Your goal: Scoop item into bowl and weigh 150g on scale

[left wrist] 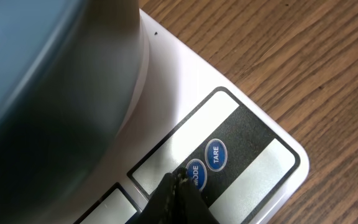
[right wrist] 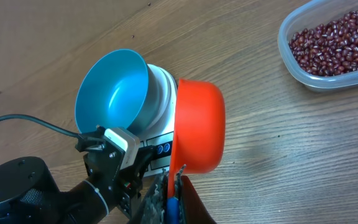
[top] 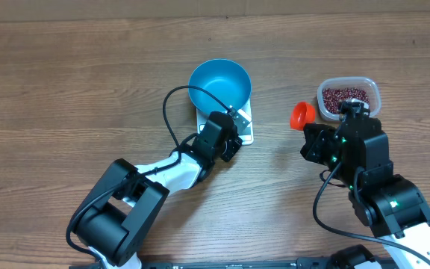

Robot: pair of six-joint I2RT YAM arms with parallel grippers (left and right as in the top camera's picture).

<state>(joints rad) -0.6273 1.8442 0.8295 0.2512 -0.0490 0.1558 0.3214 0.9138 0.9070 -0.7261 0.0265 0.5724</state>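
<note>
The blue bowl (top: 219, 84) stands empty on the white scale (top: 246, 134). My left gripper (left wrist: 179, 177) is shut, and its tip rests at the scale's MODE button (left wrist: 196, 175), beside the TARE button (left wrist: 215, 155). The bowl's side (left wrist: 42, 93) fills the left of that view. My right gripper (right wrist: 174, 180) is shut on the handle of the red scoop (right wrist: 197, 124), held on edge above the table to the right of the scale. The dark red beans (top: 346, 98) lie in a clear tub (top: 372, 88) at the far right, also seen as beans (right wrist: 334, 40) in the right wrist view.
The left arm (top: 170, 168) reaches in from the front left, its black cable (top: 169, 112) looping beside the bowl. The right arm (top: 357, 157) stands just in front of the tub. Bare wood table (top: 66, 90) extends to the left and back.
</note>
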